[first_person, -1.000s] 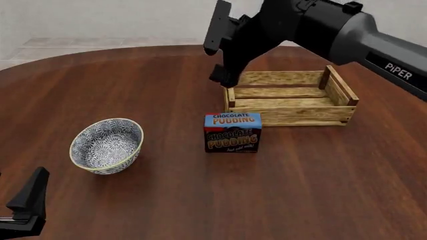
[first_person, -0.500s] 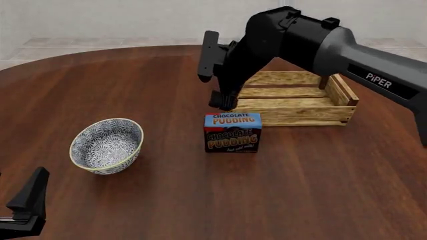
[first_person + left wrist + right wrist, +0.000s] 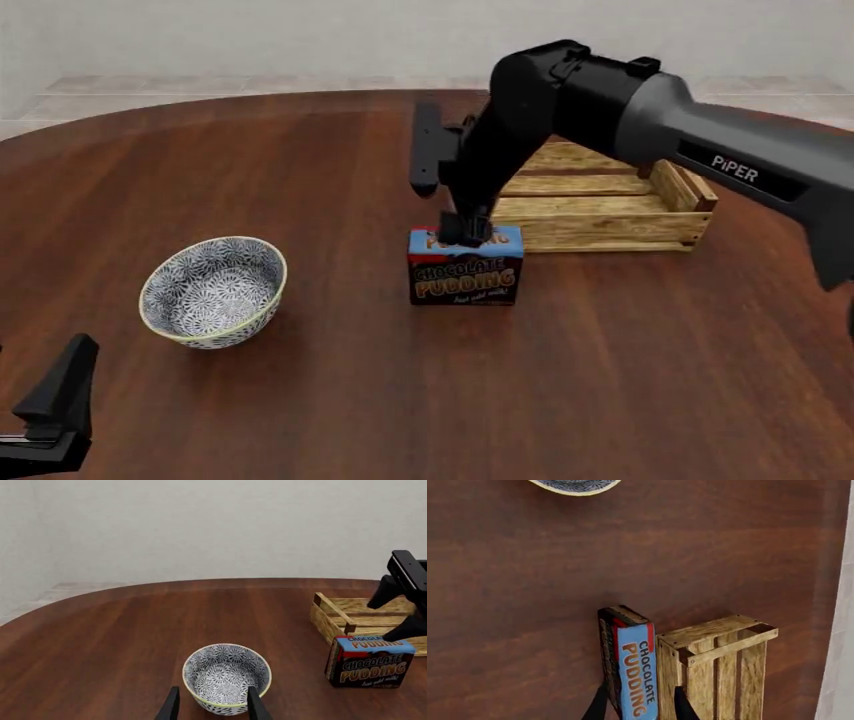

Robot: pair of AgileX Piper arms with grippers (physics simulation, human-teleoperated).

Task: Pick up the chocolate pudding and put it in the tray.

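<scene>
Right gripper [image 3: 467, 228] is sitting over the chocolate pudding [image 3: 465, 275], jaws spread and straddling its top. Contact is probably not made, hard to tell. Tray [image 3: 667, 228] is sitting just far-right of the carton.

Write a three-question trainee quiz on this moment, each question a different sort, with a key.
1. True or false: the pudding box lies inside the crate.
2. Which tool straddles the box top: A) left tool B) right tool?
3. Fill in: the patterned bowl sits to the ___ of the box in the front view.

Key: 1. False, it stands on the table in front of the crate. 2. B. 3. left.
</scene>
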